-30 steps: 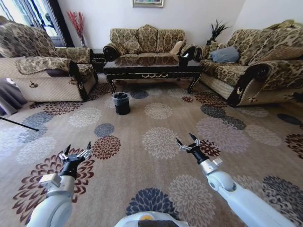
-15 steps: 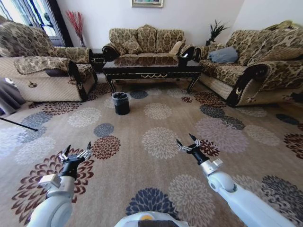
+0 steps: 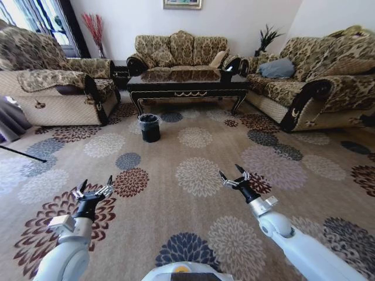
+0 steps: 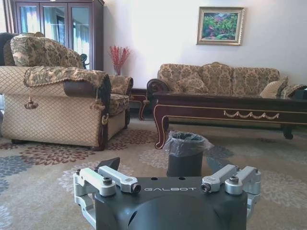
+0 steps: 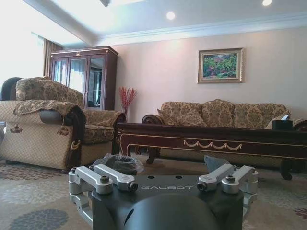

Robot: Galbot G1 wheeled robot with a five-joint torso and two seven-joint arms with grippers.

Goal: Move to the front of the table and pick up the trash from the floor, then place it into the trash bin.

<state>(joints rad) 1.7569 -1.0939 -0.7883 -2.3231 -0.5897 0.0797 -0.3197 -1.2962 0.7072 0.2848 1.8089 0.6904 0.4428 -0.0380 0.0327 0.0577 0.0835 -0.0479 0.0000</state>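
The table point(image 3: 187, 84), dark glossy wood with a gold scroll on its apron, stands far ahead between the sofas. The trash bin point(image 3: 150, 127), a small black bucket with a clear liner, sits on the carpet just in front of the table's left end. I cannot make out the trash on the patterned carpet. My left gripper point(image 3: 94, 187) hovers open and empty well above the carpet at near left. My right gripper point(image 3: 234, 174) is open and empty at near right. The left wrist view shows the trash bin point(image 4: 184, 152) before the table point(image 4: 230, 111). The right wrist view shows the bin point(image 5: 120, 164) and table point(image 5: 211, 139).
Patterned sofas flank the table: one on the left point(image 3: 53, 88), one behind it point(image 3: 181, 50) and one on the right point(image 3: 316, 82). A wide stretch of flowered carpet point(image 3: 193, 170) lies between me and the table. A thin dark rod point(image 3: 20, 153) crosses the floor at far left.
My right gripper has drifted very slightly to the right. The left gripper, the bin and the table stand as before.
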